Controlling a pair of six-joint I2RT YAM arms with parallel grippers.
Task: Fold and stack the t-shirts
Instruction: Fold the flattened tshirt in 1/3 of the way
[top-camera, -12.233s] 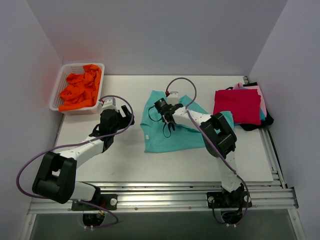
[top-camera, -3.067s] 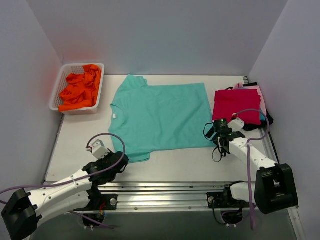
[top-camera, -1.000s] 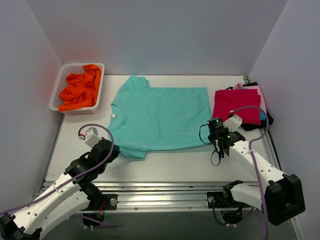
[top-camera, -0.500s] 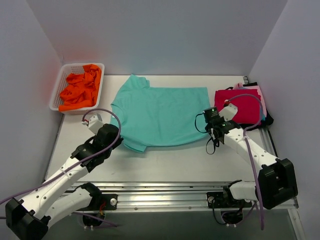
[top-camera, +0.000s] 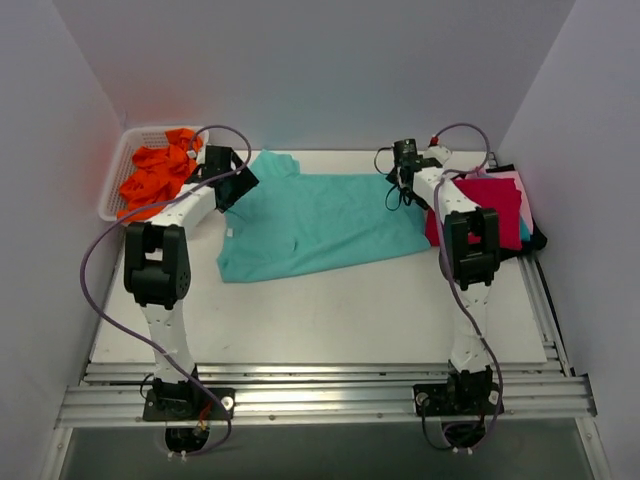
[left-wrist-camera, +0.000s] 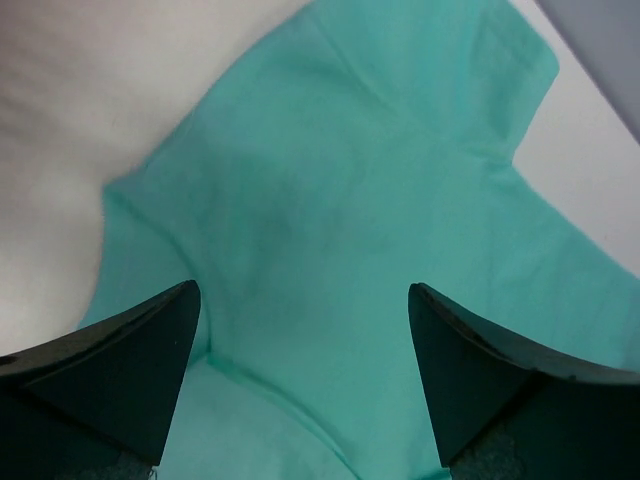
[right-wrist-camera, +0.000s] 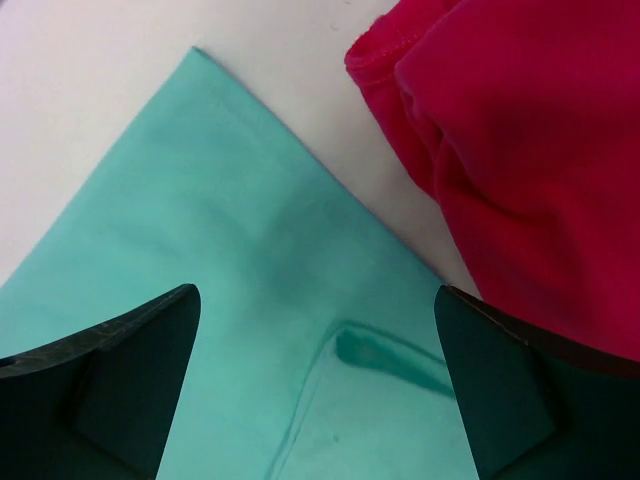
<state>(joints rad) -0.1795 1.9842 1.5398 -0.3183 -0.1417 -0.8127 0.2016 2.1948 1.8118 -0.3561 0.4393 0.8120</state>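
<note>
Teal t-shirt (top-camera: 320, 220) lies flat on the table (top-camera: 330, 320), seemingly doubled at its far edge; left gripper (top-camera: 233, 186) and right gripper (top-camera: 403, 166) hover above the far corners, jaws apart and empty; each pinch should catch both layers

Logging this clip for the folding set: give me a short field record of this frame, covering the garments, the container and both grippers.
shirt being worked: teal t-shirt, lying in the middle, one layer doubled over another
finished stack: red shirt, folded, at the far right
basket: white basket, far left, holding crumpled orange shirts
left gripper: open, empty, over the teal t-shirt's sleeve end
right gripper: open, empty, over the teal t-shirt's corner beside the red shirt
</note>
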